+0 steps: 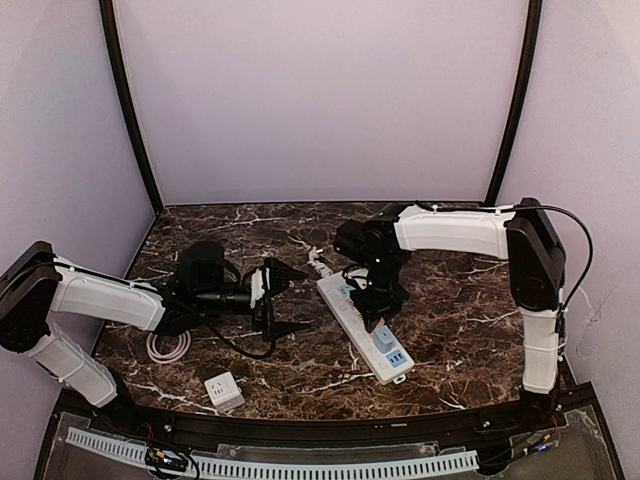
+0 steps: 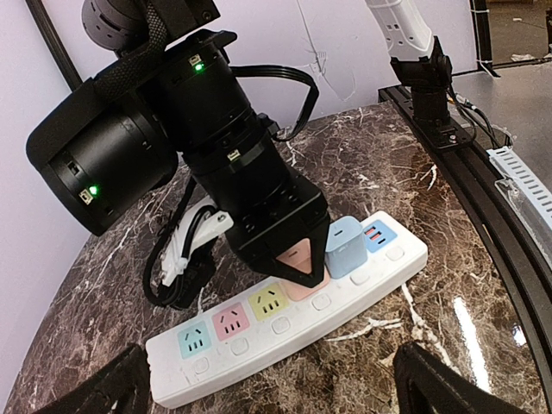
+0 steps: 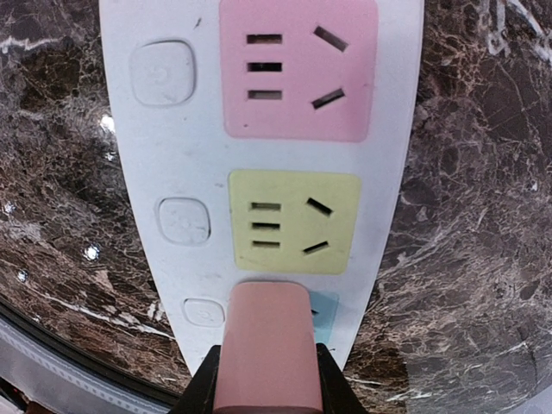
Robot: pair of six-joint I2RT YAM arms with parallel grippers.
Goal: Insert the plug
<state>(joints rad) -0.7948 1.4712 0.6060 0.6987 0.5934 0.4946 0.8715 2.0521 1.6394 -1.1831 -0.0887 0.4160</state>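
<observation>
A white power strip [image 1: 352, 312] lies on the dark marble table, with coloured sockets along it. My right gripper [image 1: 375, 305] is shut on a pink plug [image 2: 300, 261] and holds it upright on the strip, over the socket between the yellow socket [image 2: 267, 302] and a blue plug [image 2: 347, 244] seated in the strip. In the right wrist view the pink plug [image 3: 267, 354] sits between my fingers [image 3: 203, 388] and covers most of a light blue socket [image 3: 325, 314]. I cannot tell how deep it sits. My left gripper [image 1: 292, 300] is open and empty, left of the strip.
A white plug adapter [image 1: 224, 390] lies near the front edge, with a coiled white cable [image 1: 168, 347] at the left. The strip's white cord [image 2: 177, 267] bunches at its far end. A USB panel [image 2: 379, 235] ends the strip. A black rail [image 1: 330, 430] runs along the front.
</observation>
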